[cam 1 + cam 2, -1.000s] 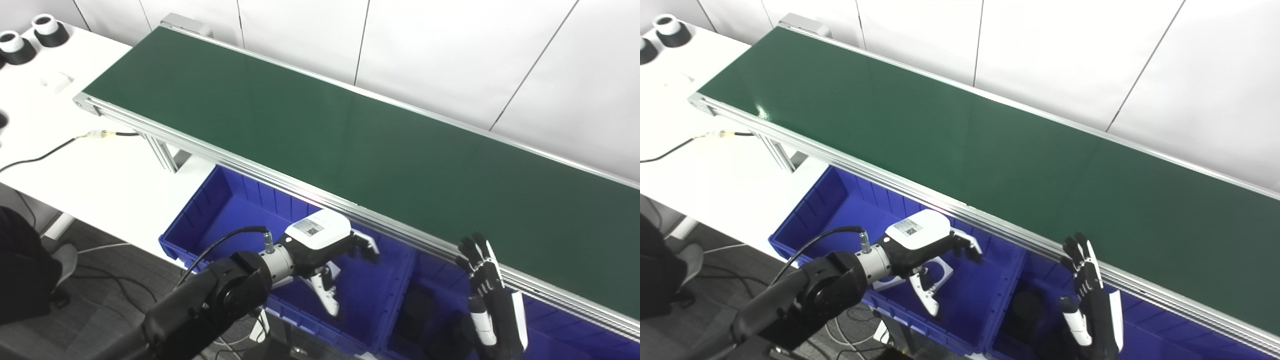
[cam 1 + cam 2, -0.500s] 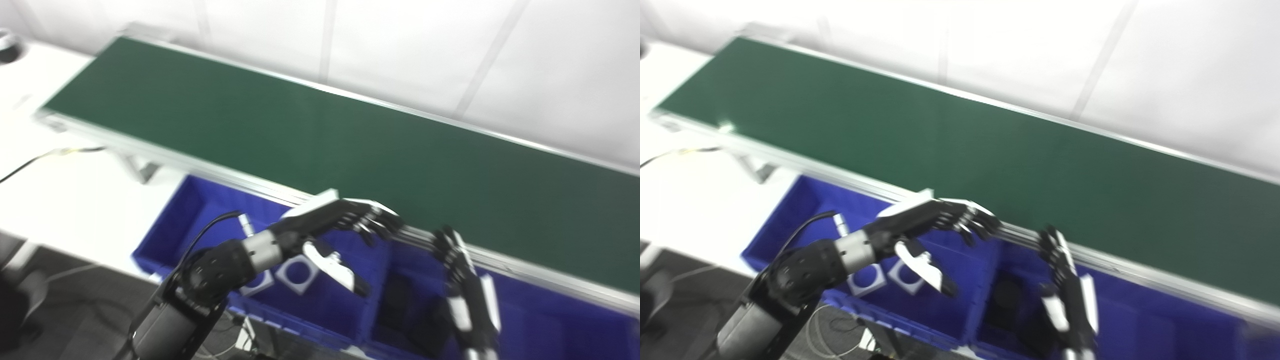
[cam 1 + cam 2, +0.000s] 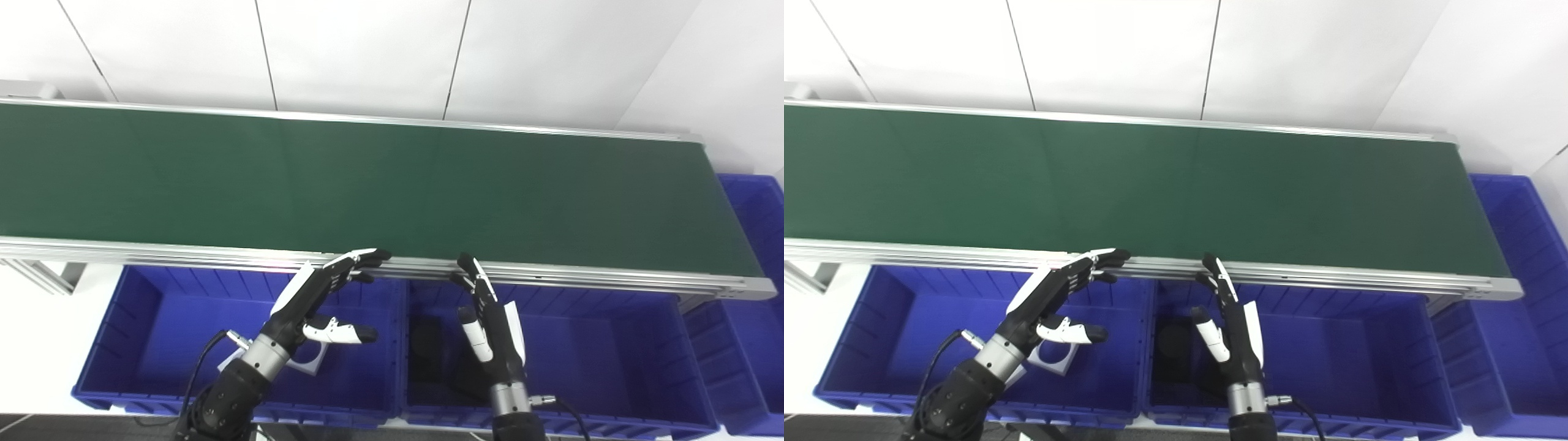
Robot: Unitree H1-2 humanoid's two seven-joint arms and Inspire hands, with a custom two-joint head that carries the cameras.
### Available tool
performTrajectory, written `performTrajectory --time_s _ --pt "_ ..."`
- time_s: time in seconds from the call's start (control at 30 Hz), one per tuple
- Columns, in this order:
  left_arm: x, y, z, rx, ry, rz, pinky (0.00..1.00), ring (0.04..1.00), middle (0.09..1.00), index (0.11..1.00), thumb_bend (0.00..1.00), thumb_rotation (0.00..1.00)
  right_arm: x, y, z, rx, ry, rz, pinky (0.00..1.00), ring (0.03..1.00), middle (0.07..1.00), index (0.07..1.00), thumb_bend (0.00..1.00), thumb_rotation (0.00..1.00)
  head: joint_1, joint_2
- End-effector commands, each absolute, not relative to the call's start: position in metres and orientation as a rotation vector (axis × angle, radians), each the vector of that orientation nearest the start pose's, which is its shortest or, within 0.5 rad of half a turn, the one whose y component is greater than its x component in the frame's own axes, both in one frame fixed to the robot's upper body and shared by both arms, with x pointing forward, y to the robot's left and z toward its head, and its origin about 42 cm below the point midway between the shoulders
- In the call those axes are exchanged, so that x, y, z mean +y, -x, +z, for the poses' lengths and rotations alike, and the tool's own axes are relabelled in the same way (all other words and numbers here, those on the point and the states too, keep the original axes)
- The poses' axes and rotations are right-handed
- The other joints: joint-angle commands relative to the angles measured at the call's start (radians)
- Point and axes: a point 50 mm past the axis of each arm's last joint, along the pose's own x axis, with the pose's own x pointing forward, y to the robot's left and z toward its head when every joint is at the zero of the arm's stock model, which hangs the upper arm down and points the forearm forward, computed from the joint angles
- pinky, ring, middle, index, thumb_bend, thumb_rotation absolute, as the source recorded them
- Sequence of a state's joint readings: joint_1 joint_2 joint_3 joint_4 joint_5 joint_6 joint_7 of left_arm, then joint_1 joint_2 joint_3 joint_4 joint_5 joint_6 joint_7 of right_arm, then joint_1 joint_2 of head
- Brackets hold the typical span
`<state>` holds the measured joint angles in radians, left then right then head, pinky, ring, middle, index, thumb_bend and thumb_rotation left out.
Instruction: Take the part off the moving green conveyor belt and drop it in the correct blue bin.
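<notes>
1. No part visible on green conveyor belt (image 3: pixel 367 177); next pick not begun.
2. Left hand (image 3: pixel 318 294) at 7 o'clock, right hand (image 3: pixel 490 318) at 5 o'clock: fingers apart, empty.
3. White part (image 3: pixel 306 358), dark parts (image 3: pixel 429 343) already binned in blue bins (image 3: pixel 141 294).

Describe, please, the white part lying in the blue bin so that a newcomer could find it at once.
Start at the long green conveyor belt and look below its near rail, where blue bins stand side by side. In the left bin, just under the left hand, lies a flat white square part with a round hole. The next bin holds only dark pieces.
</notes>
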<state>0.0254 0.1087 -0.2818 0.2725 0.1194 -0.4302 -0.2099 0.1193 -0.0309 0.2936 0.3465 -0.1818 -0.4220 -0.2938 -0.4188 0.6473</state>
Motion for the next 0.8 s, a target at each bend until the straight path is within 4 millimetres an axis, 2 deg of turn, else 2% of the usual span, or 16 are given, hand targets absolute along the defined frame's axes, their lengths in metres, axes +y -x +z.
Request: performTrajectory --time_s 0.0,0.17,0.33,0.77 --pt "0.158 -0.256 0.043 -0.177 -0.208 -0.510 0.77 0.867 0.900 0.833 0.85 0.61 -0.156 -0.216 0.012 -0.073 0.148 0.033 0.99 0.959 0.938 0.930 0.88 1.00 0.002 -0.005" --pt "0.155 -0.247 0.029 -0.143 -0.250 -0.481 0.86 0.922 0.940 0.871 0.84 0.64 -0.153 -0.213 0.011 -0.071 0.145 0.030 0.98 0.955 0.933 0.928 0.89 0.99 0.025 -0.012" --pt "0.151 -0.238 0.019 -0.125 -0.264 -0.437 0.94 0.967 0.965 0.888 0.85 0.66 -0.156 -0.209 0.009 -0.071 0.164 0.042 0.97 0.944 0.926 0.937 0.88 1.00 0.098 -0.030" --pt "0.134 -0.223 0.023 -0.212 -0.316 -0.397 0.97 0.981 0.972 0.906 0.89 0.72 -0.165 -0.202 0.008 -0.068 0.174 0.066 0.97 0.954 0.918 0.935 0.87 1.00 0.166 -0.033"
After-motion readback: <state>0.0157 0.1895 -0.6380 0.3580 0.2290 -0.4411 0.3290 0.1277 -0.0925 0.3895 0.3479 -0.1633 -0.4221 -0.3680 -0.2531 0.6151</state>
